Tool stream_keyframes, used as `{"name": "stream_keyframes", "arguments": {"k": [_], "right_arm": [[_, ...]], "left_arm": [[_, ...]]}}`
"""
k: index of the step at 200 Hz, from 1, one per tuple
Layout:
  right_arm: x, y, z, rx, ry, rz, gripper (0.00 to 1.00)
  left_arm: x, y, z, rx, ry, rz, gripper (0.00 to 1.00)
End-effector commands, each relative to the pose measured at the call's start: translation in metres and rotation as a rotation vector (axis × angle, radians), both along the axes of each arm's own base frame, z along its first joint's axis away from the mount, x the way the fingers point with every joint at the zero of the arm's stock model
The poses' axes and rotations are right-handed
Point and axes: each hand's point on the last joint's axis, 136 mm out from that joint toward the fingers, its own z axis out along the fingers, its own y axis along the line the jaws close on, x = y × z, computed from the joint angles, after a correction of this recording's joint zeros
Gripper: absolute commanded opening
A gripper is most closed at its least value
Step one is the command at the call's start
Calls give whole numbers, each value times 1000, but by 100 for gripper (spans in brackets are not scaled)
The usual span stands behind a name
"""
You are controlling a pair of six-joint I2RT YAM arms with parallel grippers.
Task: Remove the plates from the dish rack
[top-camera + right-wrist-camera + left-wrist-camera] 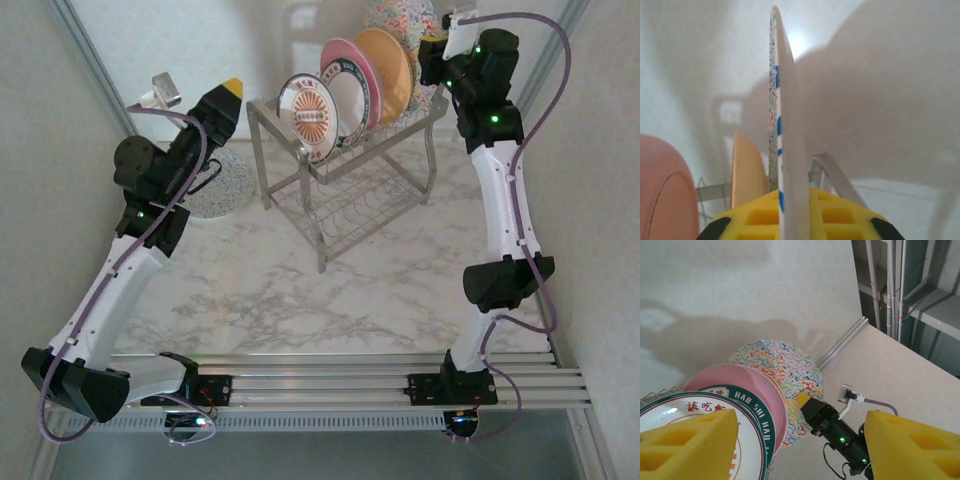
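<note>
Items listed by position relative to the dish rack (345, 195), a two-tier silver wire rack standing on a marble-patterned table (300, 300).

1. Left gripper (228, 92): to the left of the rack, level with its upper tier and apart from it. The yellow fingers (690, 440) are spread wide with nothing between them.

2. Speckled white plate (228, 185): flat on the table just left of the rack, partly under the left arm.

3. Small white plate with orange medallion (308, 115): upright at the left end of the rack's upper tier, face toward the camera.

4. Green-rimmed plate (355, 95): upright in the upper tier, directly behind the medallion plate.

5. Pink plate (340, 52): upright in the upper tier, next behind the green-rimmed one.

6. Orange plate (390, 65): upright in the upper tier, behind the pink plate, toward the rack's right end.

7. Multicoloured speckled plate (398, 18): upright at the far right end of the rack, behind the orange plate. Whether its lower edge sits in a slot cannot be told.

8. Right gripper (432, 45): at the rack's far right corner, above the upper tier. Its yellow pads (840, 217) are pressed on either face of the multicoloured speckled plate, pinching its rim.
</note>
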Motion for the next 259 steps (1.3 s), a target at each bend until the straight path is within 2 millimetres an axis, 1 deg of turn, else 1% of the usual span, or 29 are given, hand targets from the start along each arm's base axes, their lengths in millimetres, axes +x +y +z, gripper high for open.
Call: {"name": "stream_keyframes", "arguments": {"k": [1,33,64,91,108,121,155,159,189,219,259], "right_arm": [[-36,-25,74,8,-229,-106,0],[-51,-37,91,22,-288,-167,0],[-72,-52,114,67,-360,-233,0],[-92,-68,131,139,-407,-296,0],[-107,-71,140,212,-425,-284,0],[-115,-73,141,290,-427,-262,0],[-138,-72,143,504,-405,-169,0],[-144,-73,146,532,-411,-157,0],[-159,-72,146,671,-372,-88,0],[-167,-61,142,757,-289,5,0],[-173,-34,130,833,-165,155,0]], "left_arm": [[-11,-5,17,-18,-62,-36,67],[-9,-7,18,-24,-63,-44,67],[-9,-11,18,-21,-61,-58,67],[-9,-16,17,-24,-61,-74,67],[-8,-22,17,-24,-59,-92,67],[-8,-28,17,-19,-63,-110,67],[-6,-48,14,-6,-61,-158,67],[-6,-51,14,-3,-61,-165,67],[-3,-71,12,12,-59,-215,67],[-2,-91,13,27,-61,-269,67],[6,-112,13,17,-33,-335,67]]}}
